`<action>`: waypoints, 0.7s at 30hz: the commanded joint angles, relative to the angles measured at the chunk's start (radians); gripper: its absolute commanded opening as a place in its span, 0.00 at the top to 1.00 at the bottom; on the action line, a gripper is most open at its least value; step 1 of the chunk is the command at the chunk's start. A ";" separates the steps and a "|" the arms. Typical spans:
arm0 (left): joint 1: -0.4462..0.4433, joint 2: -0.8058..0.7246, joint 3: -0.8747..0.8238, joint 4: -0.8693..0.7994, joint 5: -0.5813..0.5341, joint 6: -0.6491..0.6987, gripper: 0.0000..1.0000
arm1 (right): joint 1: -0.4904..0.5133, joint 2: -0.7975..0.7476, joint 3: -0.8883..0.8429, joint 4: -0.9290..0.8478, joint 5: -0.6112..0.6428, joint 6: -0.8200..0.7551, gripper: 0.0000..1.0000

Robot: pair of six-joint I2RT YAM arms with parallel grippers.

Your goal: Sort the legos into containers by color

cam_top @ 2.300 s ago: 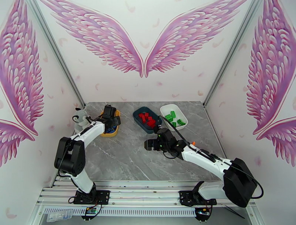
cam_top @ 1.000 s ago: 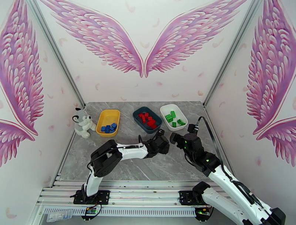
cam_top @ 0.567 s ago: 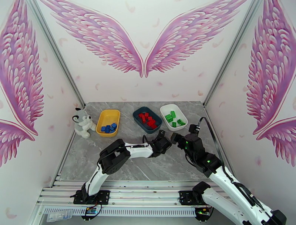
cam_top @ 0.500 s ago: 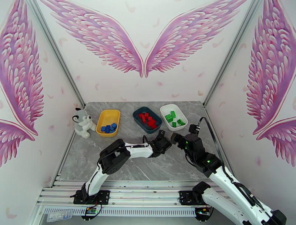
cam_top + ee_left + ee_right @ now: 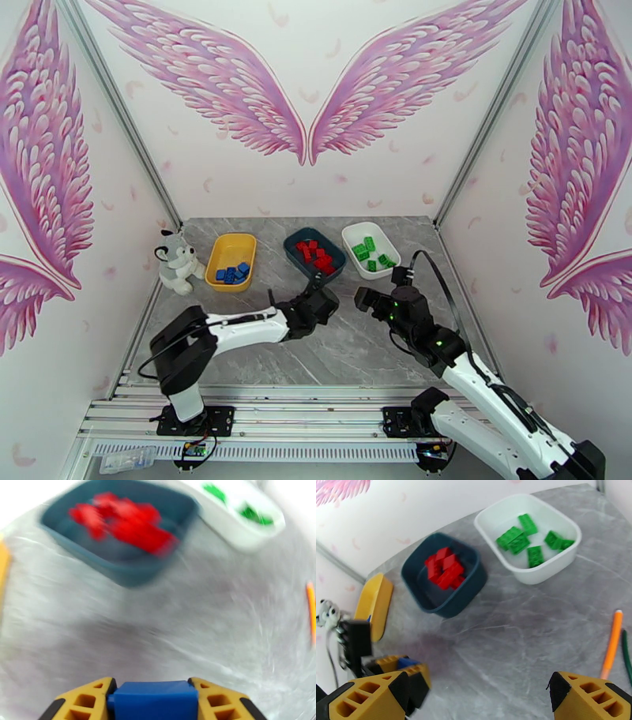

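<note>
On the grey marbled tabletop [image 5: 261, 347], well right of the shallow yellow plastic tray [image 5: 229, 238] at middle left, the left end effector [image 5: 322, 301] has just clamped onto a small blue studded plastic brick [image 5: 152, 699] and drawn back from the right end effector [image 5: 363, 298] (jaws wide, empty). Carrying it to that tray looks like the last delivery.

This is a purpose-built robot test booth, not a home or shop: a small grey marble-look table [image 5: 261, 355] is boxed in by white walls [image 5: 308, 189] printed with big pink wings [image 5: 229, 79] and framed by metal posts [image 5: 112, 103]. A left arm [image 5: 245, 328] and a right arm [image 5: 490, 395], both white, are bolted to slotted aluminium rails [image 5: 316, 414] at its near edge.
</note>
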 commanded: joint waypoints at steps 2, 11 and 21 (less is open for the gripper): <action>0.177 -0.145 -0.061 -0.068 -0.010 0.059 0.62 | 0.037 0.180 0.062 0.109 -0.272 -0.065 0.00; 0.593 -0.151 -0.008 -0.104 0.150 0.132 0.59 | 0.208 0.439 0.187 0.077 -0.219 -0.125 0.04; 0.697 -0.058 0.071 -0.105 0.229 0.173 0.16 | 0.218 0.421 0.192 0.053 -0.174 -0.139 0.02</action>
